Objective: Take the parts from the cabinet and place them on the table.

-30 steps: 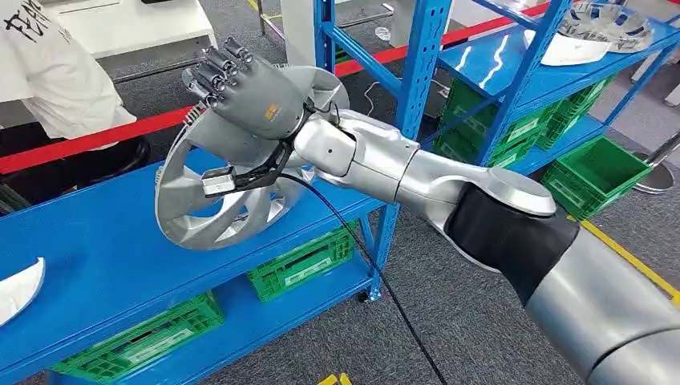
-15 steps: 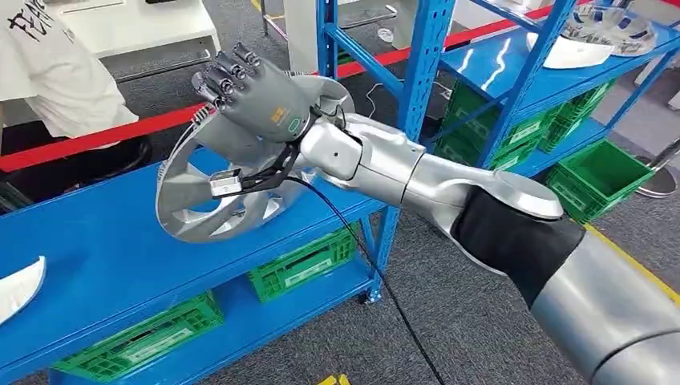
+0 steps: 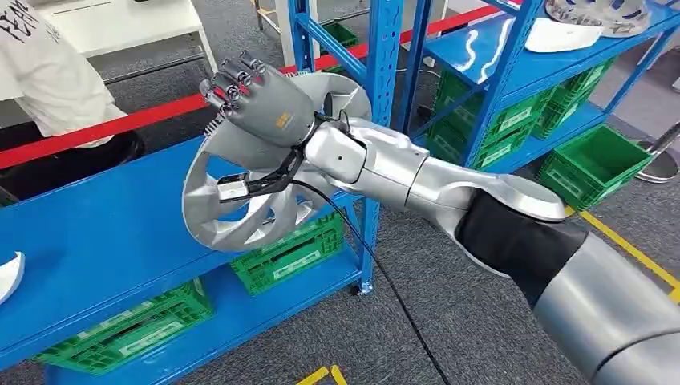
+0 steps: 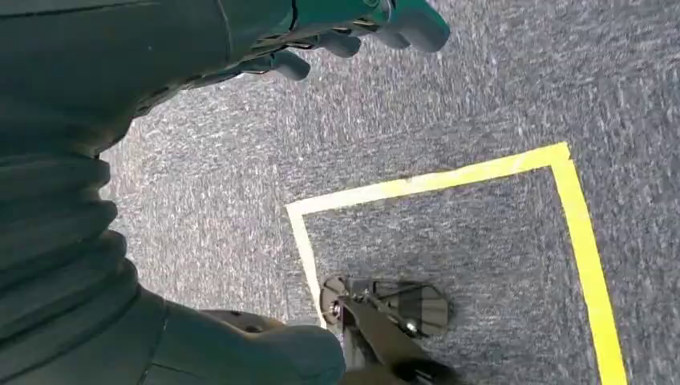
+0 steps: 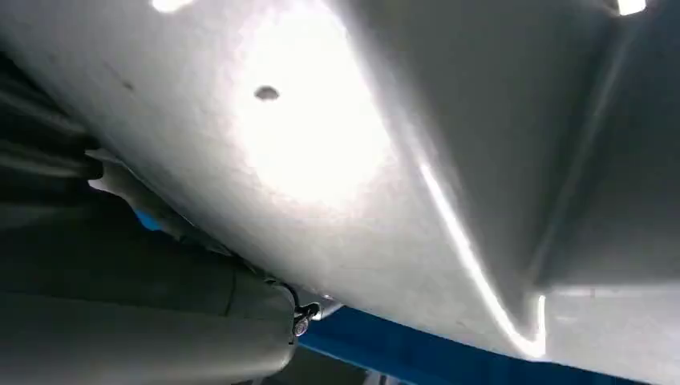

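A silver spoked wheel cover [image 3: 240, 216] hangs tilted over the front edge of the blue cabinet shelf [image 3: 96, 233]. My right hand [image 3: 269, 108] grips its upper rim, knuckles up, with the arm reaching in from the right. In the right wrist view the cover's pale underside [image 5: 361, 160] is close up, with a strip of blue shelf [image 5: 417, 353] beyond it. A white part [image 3: 8, 277] lies at the shelf's left end. My left hand [image 4: 240, 48] hangs over the grey floor, fingers and thumb apart, holding nothing.
Blue uprights [image 3: 383, 72] stand just right of the cover. Green crates [image 3: 289, 257] fill the lower shelf. A second rack on the right carries more wheel covers [image 3: 577, 24]. A person in white [image 3: 40, 72] sits behind a red barrier [image 3: 120, 124]. Yellow tape [image 4: 449, 180] marks the floor.
The camera has swung, shifting the racks left in the picture. My right hand has carried the wheel cover right along the shelf, out over its front edge.
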Motion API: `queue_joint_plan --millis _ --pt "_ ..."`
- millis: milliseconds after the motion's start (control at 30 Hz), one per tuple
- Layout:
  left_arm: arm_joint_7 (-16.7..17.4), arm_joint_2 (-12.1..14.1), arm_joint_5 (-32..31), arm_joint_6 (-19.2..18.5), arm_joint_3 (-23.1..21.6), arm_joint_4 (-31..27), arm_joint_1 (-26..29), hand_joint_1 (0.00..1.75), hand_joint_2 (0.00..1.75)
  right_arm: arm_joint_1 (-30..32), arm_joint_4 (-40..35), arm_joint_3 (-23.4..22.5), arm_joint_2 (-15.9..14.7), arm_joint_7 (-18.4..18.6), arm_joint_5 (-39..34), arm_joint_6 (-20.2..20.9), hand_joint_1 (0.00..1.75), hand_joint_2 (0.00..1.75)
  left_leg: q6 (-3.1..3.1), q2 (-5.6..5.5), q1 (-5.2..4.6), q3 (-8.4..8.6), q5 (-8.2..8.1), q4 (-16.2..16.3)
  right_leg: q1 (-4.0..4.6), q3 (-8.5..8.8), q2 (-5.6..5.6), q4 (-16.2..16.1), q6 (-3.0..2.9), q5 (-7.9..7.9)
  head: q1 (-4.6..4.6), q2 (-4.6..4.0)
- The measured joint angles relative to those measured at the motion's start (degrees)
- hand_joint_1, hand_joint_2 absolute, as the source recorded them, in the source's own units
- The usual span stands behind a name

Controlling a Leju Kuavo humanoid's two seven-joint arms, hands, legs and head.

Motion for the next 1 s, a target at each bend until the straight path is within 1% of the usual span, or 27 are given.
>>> queue_joint_plan --millis 33,67,100,167,200,233,267,333,367,400,433,467,500,533,567,600,633,667,700,733,767,833,867,900,933,967,1000 --pt "0.0 0.1 0.0 0.0 0.0 0.0 -0.1 0.00 1.75 0.0 0.0 -0.1 0.0 -0.3 0.0 -0.1 1.75 1.75 0.70 0.04 -0.22 2.13 -1.41 -3.8 0.01 -0.10 -0.04 -0.1 0.30 0.34 0.09 0.00" --pt "0.0 0.0 0.0 0.0 0.0 0.0 -0.1 0.00 1.75 0.0 0.0 -0.1 0.0 -0.6 0.0 -0.1 1.75 1.75 0.35 0.18 -0.40 2.31 -0.24 -3.8 -0.04 -0.21 -0.05 -0.3 0.67 0.69 0.04 0.00" --pt "0.0 0.0 0.1 0.0 0.0 0.0 -0.1 0.00 1.75 0.0 0.0 -0.1 0.0 -0.8 0.0 -0.1 1.75 1.75 0.42 0.07 -0.65 2.04 0.04 -3.9 -0.23 -0.21 -0.14 -0.3 1.03 1.01 0.02 0.00" --pt "0.0 0.0 0.1 0.0 0.0 0.0 -0.1 0.00 1.75 0.0 0.0 -0.1 0.0 -1.2 0.0 -0.2 1.75 1.75 0.95 0.06 -0.83 1.62 0.42 -4.1 -0.35 -0.36 -0.22 -0.8 1.72 1.90 0.07 0.00" --pt "0.0 0.0 0.3 0.0 0.0 0.0 -0.1 0.00 1.75 0.0 0.0 -0.1 -0.1 -1.3 0.0 -0.3 1.75 1.75 1.40 0.13 -0.09 1.45 1.46 -5.2 0.06 -0.62 -0.21 -0.7 2.05 2.03 0.04 0.00" --pt "0.0 0.0 0.4 0.0 0.0 0.0 -0.1 0.00 1.75 0.0 0.0 -0.2 -0.3 -1.4 0.0 -0.3 1.75 1.75 1.50 0.47 -0.05 1.26 2.10 -5.4 -0.10 -1.05 -0.13 0.0 2.31 0.55 -0.04 0.00" --pt "0.0 0.0 0.4 0.0 0.0 0.0 -0.2 0.00 1.75 -0.3 0.0 -0.2 -0.3 -1.6 0.0 -0.4 1.75 1.75 1.80 0.46 -0.04 0.55 2.69 -5.5 -0.14 -1.85 -0.16 2.3 2.61 -2.27 0.33 0.00" --pt "-0.2 -0.1 0.4 -0.1 0.0 0.1 -0.3 0.00 1.75 -0.4 0.0 -0.3 -0.3 -1.7 0.0 -0.6 1.75 1.75 2.30 0.61 -0.06 -1.05 3.70 -5.3 -0.26 -4.30 -0.18 10.4 3.02 -8.10 0.39 0.00" --pt "-0.2 -0.1 0.4 -0.1 0.0 0.1 -0.3 0.00 1.75 -0.3 0.0 -0.3 -0.3 -1.7 0.0 -0.7 1.75 1.75 2.31 0.66 -0.05 -1.91 4.24 -5.2 -0.27 -5.07 -0.18 14.0 3.18 -9.59 0.42 0.00" --pt "-0.3 -0.1 0.5 -0.1 0.0 0.1 -0.3 0.00 1.75 0.0 0.0 -0.3 -0.4 -1.7 0.0 -0.7 1.75 1.75 2.27 0.67 -0.01 -2.76 4.73 -5.0 -0.36 -5.04 -0.20 15.6 3.28 -9.35 0.44 0.00" --pt "-0.3 -0.1 0.5 -0.2 0.0 0.1 -0.3 0.00 1.75 0.2 0.0 -0.3 -0.4 -1.7 0.0 -0.8 1.75 1.75 2.16 0.68 0.08 -3.66 5.24 -4.7 -0.52 -3.82 -0.20 14.9 3.39 -7.65 0.44 0.00" --pt "-0.4 -0.1 0.5 -0.2 0.1 0.1 -0.3 0.00 1.75 0.3 0.0 -0.3 -0.4 -1.7 0.0 -0.8 1.75 1.75 1.98 0.68 0.15 -4.52 5.65 -4.4 -0.68 -1.61 -0.22 12.1 3.52 -5.54 0.46 0.00" --pt "-0.5 -0.1 0.5 -0.2 0.1 0.1 -0.3 0.00 1.75 0.3 0.1 -0.3 -0.4 -1.6 0.0 -0.8 1.75 1.75 1.75 0.67 0.27 -5.38 5.97 -3.9 -0.83 1.40 -0.25 7.8 3.65 -3.85 0.46 0.00" --pt "-0.5 -0.1 0.5 -0.3 0.1 0.1 -0.3 0.00 1.75 0.1 0.0 -0.4 -0.4 -1.5 0.0 -0.8 1.75 1.75 1.39 0.66 0.26 -6.13 6.26 -3.2 -0.98 4.84 -0.33 2.6 3.69 -4.39 0.55 0.00" --pt "-0.6 -0.1 0.4 -0.5 0.1 0.1 -0.4 0.00 1.75 0.0 0.0 -0.5 -0.3 -1.4 0.0 -0.8 1.75 1.75 0.97 0.51 0.06 -6.84 6.54 -2.8 -0.38 6.38 -0.17 -0.4 3.16 -6.09 0.70 0.00" --pt "-0.6 -0.1 0.4 -0.7 0.1 0.1 -0.4 0.00 1.75 0.2 0.0 -0.6 -0.4 -1.2 0.0 -1.0 1.75 1.75 0.58 0.51 0.06 -6.73 6.93 -2.9 -0.34 5.89 -0.09 0.2 2.32 -5.58 0.66 0.00" --pt "-0.7 -0.1 0.4 -0.7 0.1 0.1 -0.4 0.00 1.75 0.2 0.1 -0.6 -0.5 -1.0 0.0 -0.9 1.75 1.75 0.25 0.43 0.13 -6.78 7.30 -2.9 -0.38 5.70 -0.06 0.1 2.07 -5.60 0.61 0.00" --pt "-0.7 -0.1 0.3 -0.8 0.1 0.1 -0.3 0.00 1.75 0.2 0.1 -0.6 -0.5 -1.0 0.0 -0.9 1.75 1.75 -0.11 0.42 0.18 -6.80 7.86 -3.2 -0.19 5.43 -0.06 0.2 1.61 -5.24 0.72 0.00" --pt "-0.7 -0.1 0.3 -0.8 0.1 0.1 -0.2 0.00 1.75 0.3 0.1 -0.6 -0.5 -0.9 0.0 -0.9 1.75 1.75 -0.57 0.34 0.12 -7.09 8.30 -3.4 -0.45 5.17 -0.13 -0.3 1.00 -4.47 0.59 0.00" --pt "-0.7 -0.1 0.3 -0.8 0.1 0.1 -0.2 0.00 1.75 0.2 0.1 -0.6 -0.5 -0.9 0.0 -0.9 1.75 1.75 -0.89 0.32 0.38 -7.45 7.01 -2.9 -0.66 4.67 -0.27 -0.4 0.60 -3.74 0.70 0.00" --pt "-0.7 -0.1 0.3 -0.8 0.1 0.1 -0.3 0.00 1.75 0.2 0.1 -0.6 -0.5 -0.9 0.0 -0.9 1.75 1.75 -1.27 0.31 0.38 -8.46 3.42 -0.6 -0.71 3.94 -0.27 -0.4 0.10 -3.07 0.41 0.00" --pt "-0.7 -0.1 0.3 -0.8 0.1 0.1 -0.3 0.00 1.75 0.3 0.1 -0.6 -0.5 -0.9 0.0 -0.9 1.75 1.75 -1.82 0.34 0.66 -10.24 -2.55 7.0 -0.68 2.58 -0.27 -0.4 0.03 -1.95 0.42 0.00" --pt "-0.7 -0.1 0.3 -0.8 0.1 0.1 -0.3 0.00 1.75 0.3 0.1 -0.6 -0.5 -0.9 0.0 -0.9 1.75 1.75 -1.96 0.33 0.66 -10.92 -4.15 10.7 -0.67 1.81 -0.27 -0.4 0.05 -1.38 0.37 0.00" --pt "-0.6 -0.1 0.3 -0.8 0.1 0.1 -0.3 0.00 1.75 0.5 0.1 -0.6 -0.5 -1.0 0.0 -0.9 1.75 1.75 -2.03 0.33 0.67 -10.93 -4.20 13.2 -0.67 1.02 -0.26 -0.3 0.13 -0.75 0.35 0.00" --pt "-0.6 -0.1 0.3 -0.8 0.1 0.1 -0.3 0.00 1.75 0.5 0.1 -0.6 -0.5 -1.2 0.0 -0.9 1.75 1.75 -1.97 0.33 0.67 -9.88 -2.66 13.2 -0.67 0.20 -0.26 -0.3 0.24 -0.13 0.37 0.00" --pt "-0.6 -0.1 0.5 -0.8 0.1 0.1 -0.3 0.00 1.75 0.5 0.1 -0.6 -0.5 -1.5 0.0 -0.9 1.75 1.75 -1.83 0.33 0.66 -7.60 -0.44 10.8 -0.67 -0.67 -0.26 -0.3 0.41 0.48 0.39 0.00" --pt "-0.7 -0.1 0.5 -0.8 0.2 0.1 -0.3 0.00 1.75 0.5 0.1 -0.6 -0.5 -1.8 0.0 -0.9 1.75 1.75 -1.59 0.32 0.66 -4.54 1.17 6.9 -0.67 -1.28 -0.26 -0.2 0.56 1.01 0.37 0.00"
